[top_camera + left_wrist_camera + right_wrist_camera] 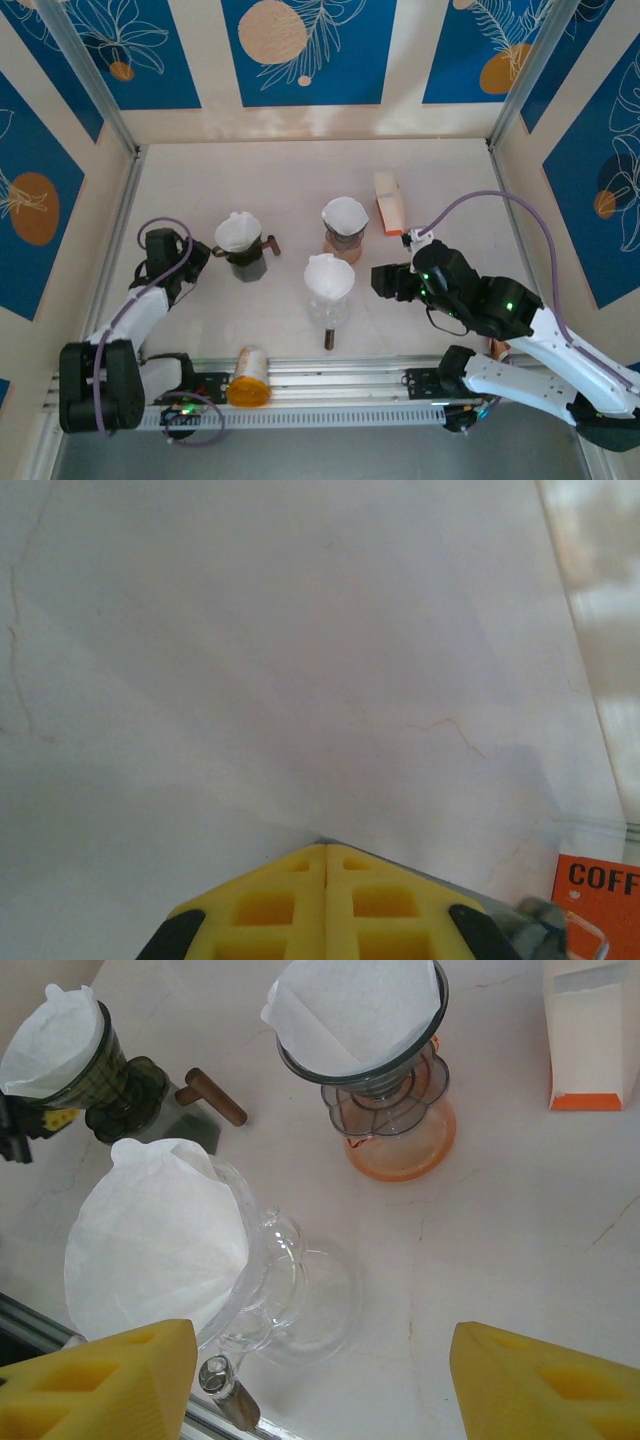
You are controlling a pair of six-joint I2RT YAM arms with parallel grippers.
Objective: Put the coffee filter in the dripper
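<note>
White coffee filter (329, 272) seated inside the clear glass dripper (328, 310), mid-table toward the near edge. Right gripper (383, 281) just beside it on the right, yellow fingers (105, 1380) spread wide, holding nothing. Left gripper (326, 852) pressed closed and empty, over bare table (300, 660) near the left edge. Farther back, two more filter-lined pieces: dark dripper (245, 262) and orange-based dripper (343, 243).

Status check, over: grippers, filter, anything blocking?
Left gripper shut, empty, near dark dripper. Right gripper open, empty, beside clear dripper. Filter sits in clear dripper. Nothing blocking.
</note>
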